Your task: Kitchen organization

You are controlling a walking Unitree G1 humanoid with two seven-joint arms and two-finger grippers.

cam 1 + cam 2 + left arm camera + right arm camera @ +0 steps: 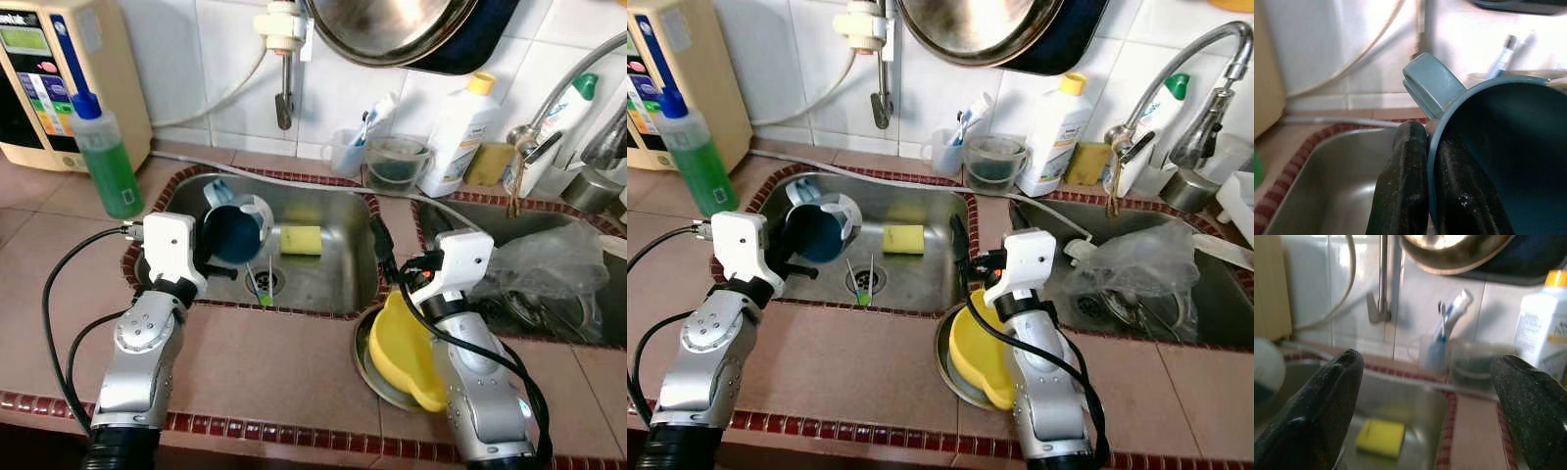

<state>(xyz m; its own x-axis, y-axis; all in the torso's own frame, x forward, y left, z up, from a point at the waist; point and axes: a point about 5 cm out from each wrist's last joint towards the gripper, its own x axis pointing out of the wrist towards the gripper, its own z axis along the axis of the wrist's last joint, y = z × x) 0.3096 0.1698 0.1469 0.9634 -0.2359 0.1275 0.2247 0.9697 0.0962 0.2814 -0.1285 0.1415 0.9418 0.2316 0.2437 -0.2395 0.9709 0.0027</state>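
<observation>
My left gripper is shut on the rim of a teal cup, holding it tilted on its side over the left steel sink. In the left wrist view one finger lies outside the cup wall and the other inside, with the cup's handle just beyond. My right gripper is open above the tiled divider between the two sinks, with nothing between its fingers. Below my right arm a yellow bowl rests in a metal dish on the counter.
A yellow sponge and a green-tipped brush lie in the left sink. A green soap bottle stands at the left. A white bottle, a clear tub and a toothbrush cup line the wall. A plastic bag fills the right sink.
</observation>
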